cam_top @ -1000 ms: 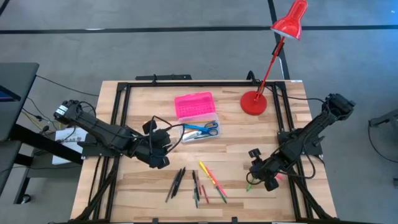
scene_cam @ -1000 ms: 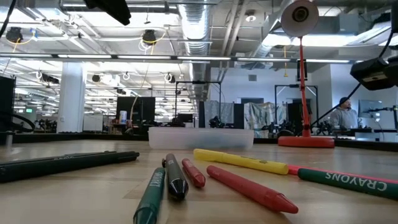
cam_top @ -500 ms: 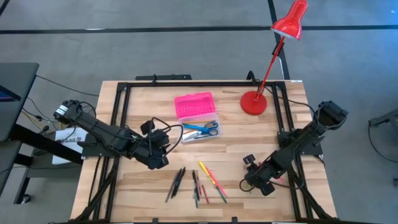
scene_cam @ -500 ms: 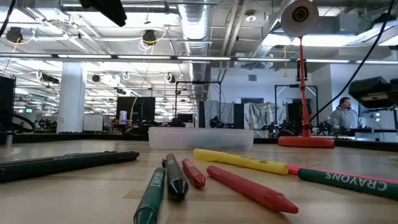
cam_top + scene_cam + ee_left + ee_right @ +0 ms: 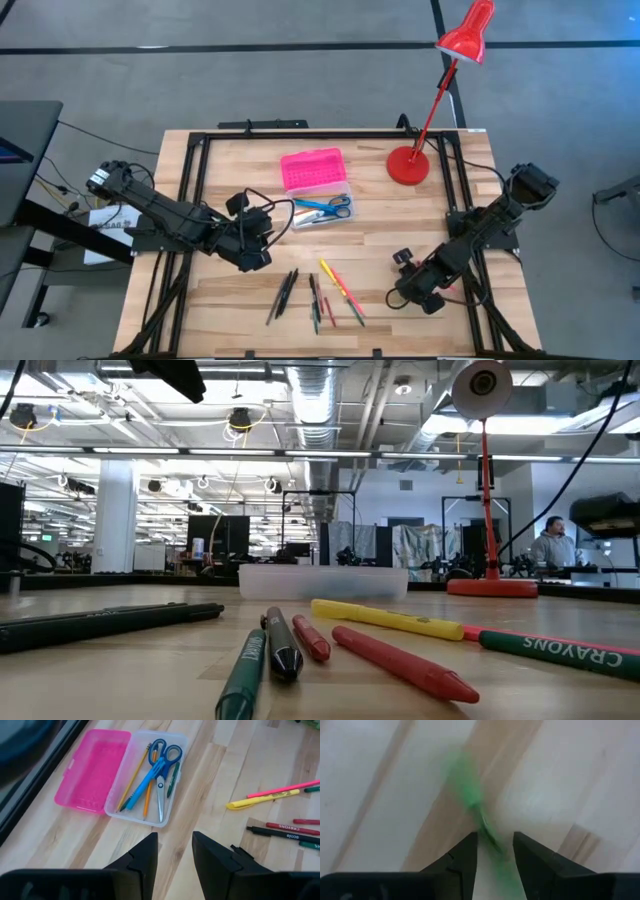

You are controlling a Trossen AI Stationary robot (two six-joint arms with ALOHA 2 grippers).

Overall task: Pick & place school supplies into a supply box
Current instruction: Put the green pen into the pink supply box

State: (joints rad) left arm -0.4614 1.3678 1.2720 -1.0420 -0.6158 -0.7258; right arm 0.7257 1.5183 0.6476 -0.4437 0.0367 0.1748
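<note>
A: Scoreboard check! The supply box (image 5: 145,780) lies open, pink lid (image 5: 313,167) folded flat beside its clear base, and there's stock inside: blue-handled scissors (image 5: 161,765), plus a few pencils and a pen alongside them.

B: So a handful banked. What's outstanding?

A: Plenty. Out on the table (image 5: 220,290) there's a loose cluster: black pens (image 5: 284,292), a yellow marker (image 5: 331,275), red and green crayons (image 5: 322,305). The low view shows them lying flat, apart from the box. I'd call it well short of halfway.

B: Who's working?

A: The right gripper (image 5: 495,851). It's down close over the wood with a green pen or crayon (image 5: 472,805) running straight in between its fingers. It's blurred, so I can't say exactly what it is.

B: Gripped?

A: Not that I can see. The fingers stand parted with a gap either side of the green thing, nothing pinched yet. Looks like a pick lined up, not completed.

B: And the other arm?

A: The left gripper (image 5: 175,851) hangs above bare wood, fingers apart, holding nothing. The box sits just ahead of its fingertips, and the loose markers lie off to one side of them.

B: So the remaining job?

A: Close on green, carry it over, then clear that cluster.
</note>
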